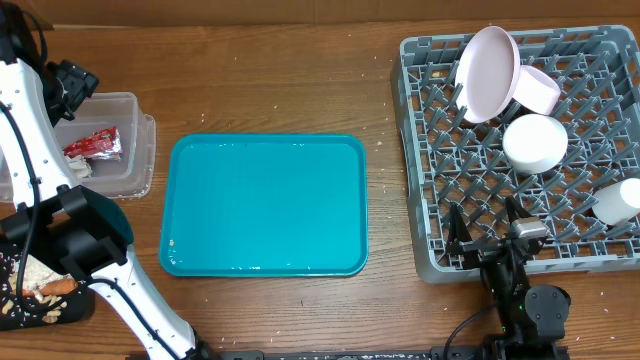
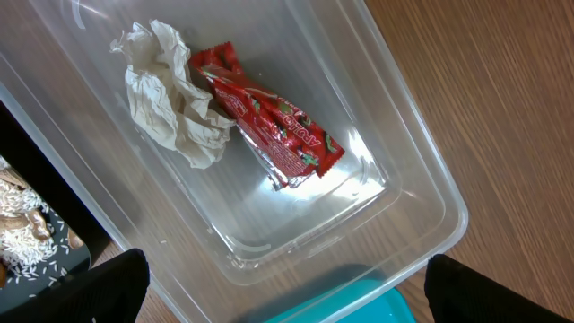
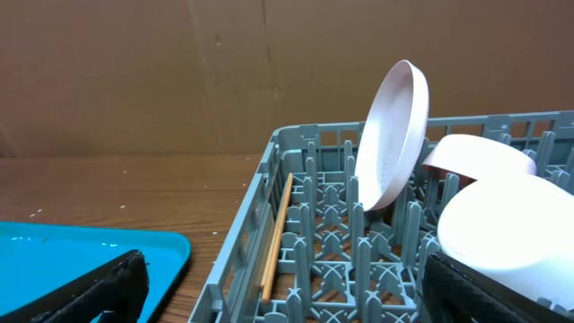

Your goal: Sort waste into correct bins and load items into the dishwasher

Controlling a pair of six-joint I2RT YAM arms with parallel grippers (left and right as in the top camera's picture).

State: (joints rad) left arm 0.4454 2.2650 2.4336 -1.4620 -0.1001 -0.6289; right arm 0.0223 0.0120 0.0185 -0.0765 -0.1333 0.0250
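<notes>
Plate [image 1: 488, 72]: one, on edge between the pegs of the rack [image 1: 412, 160]; stiff, smooth, likely breakable; best held by the rim.
Bowls: two, one pinkish [image 1: 537, 88] and one white [image 1: 535, 142], both in the rack; hard and slick, best pinched at the lip.
Cup [image 1: 617, 200]: one, at the rack's right edge.
Paper wad [image 2: 170, 94]: one, in the clear tub [image 1: 145, 150]; soft, very light.
Wrapper [image 2: 269, 126]: one, touching the wad; crinkly, best pinched at a fold.
Sausage [image 1: 60, 287]: one, on the black tray [image 1: 20, 318] among scraps; soft, probably greasy.
Left gripper [image 2: 285, 283]: fingers spread wide, empty, above the tub.
Right gripper [image 1: 487, 232]: fingers spread wide, empty, at the rack's near edge.
</notes>
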